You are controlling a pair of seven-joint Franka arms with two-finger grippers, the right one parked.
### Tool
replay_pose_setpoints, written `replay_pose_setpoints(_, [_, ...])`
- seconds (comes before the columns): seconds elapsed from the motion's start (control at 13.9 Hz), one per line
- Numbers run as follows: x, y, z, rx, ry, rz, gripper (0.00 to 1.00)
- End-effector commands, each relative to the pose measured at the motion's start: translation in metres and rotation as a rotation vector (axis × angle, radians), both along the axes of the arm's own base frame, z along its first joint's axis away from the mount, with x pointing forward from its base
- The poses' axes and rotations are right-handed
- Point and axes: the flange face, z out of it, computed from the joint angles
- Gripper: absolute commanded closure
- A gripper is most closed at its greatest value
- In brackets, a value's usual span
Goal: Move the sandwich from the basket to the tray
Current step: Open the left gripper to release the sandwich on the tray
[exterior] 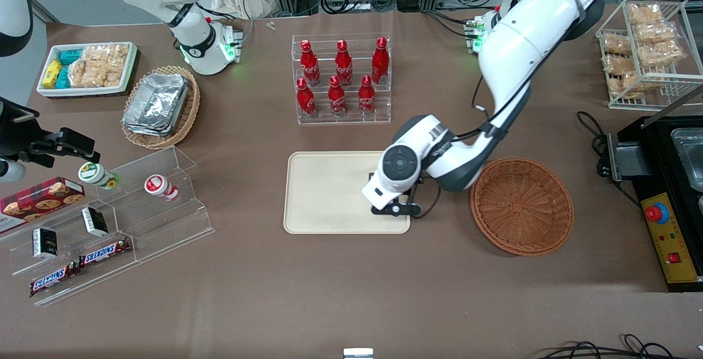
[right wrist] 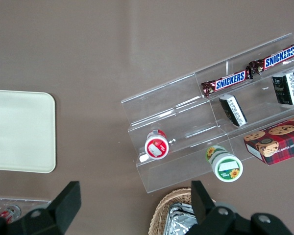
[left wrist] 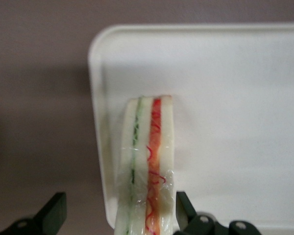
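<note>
The left arm's gripper (left wrist: 120, 220) hangs over the tray (exterior: 324, 194) on the tabletop (exterior: 351, 293), jaws spread around the wrapped sandwich (left wrist: 146, 176) standing on edge near the tray's corner, beside the empty basket (exterior: 522, 205).

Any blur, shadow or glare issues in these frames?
Left wrist view: sandwich between the open gripper fingers is soft, out of focus; tray looks washed out, with a dark shadow beside its rim. Front view: even light, sharp; gripper over the tray; foil containers glint.
</note>
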Motion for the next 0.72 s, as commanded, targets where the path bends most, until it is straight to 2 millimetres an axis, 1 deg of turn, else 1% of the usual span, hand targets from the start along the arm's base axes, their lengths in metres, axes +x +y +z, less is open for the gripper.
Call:
replay_pose_setpoints(0.0, [0.020,0.052,0.056,0.024,-0.008,0.103,0.00])
replay_pose_setpoints(0.14, [0.028,0.083,0.090,0.038,-0.014,0.152,0.00])
replay_pose_setpoints(0.29, [0.026,0.104,0.126,0.053,-0.059,0.180,0.00])
replay_pose_setpoints(0.43, [0.027,0.132,0.160,0.067,-0.110,0.217,0.00])
replay_pose_setpoints(0.5, [0.027,0.142,0.171,0.078,-0.118,0.232,0.00])
replay_pose_setpoints(0.65, [0.029,0.160,0.180,0.097,-0.110,0.248,0.00])
